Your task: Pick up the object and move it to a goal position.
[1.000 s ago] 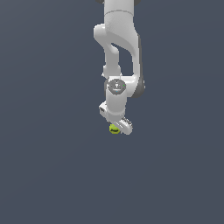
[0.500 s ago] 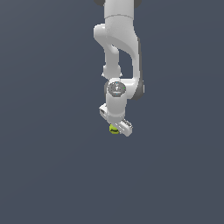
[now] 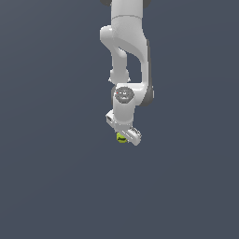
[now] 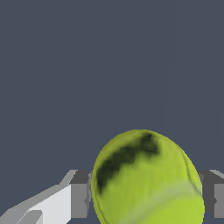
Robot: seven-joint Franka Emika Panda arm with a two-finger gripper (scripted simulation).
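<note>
Ball first: a small yellow-green ball with a dark jagged mark across its upper face and a faint pale seam lower down fills the nearest part of the wrist view. It sits between two grey finger pads, one at each side, each pressed right up against the ball's flank, so the jaws are closed down to the ball's width and grip it. A white finger body runs off from the pad at one side.

In the exterior view the white two-finger gripper hangs at the end of the white jointed robot arm, tilted so that its bar slopes down toward the exterior view's right. The ball shows as a small yellow-green spot tucked under the gripper, mostly in view with only its upper edge hidden by the white hand, narrower than the bar above it.

Beyond gripper and ball lies only a flat dark blue-grey background; whether the ball is lifted off any surface cannot be told.
</note>
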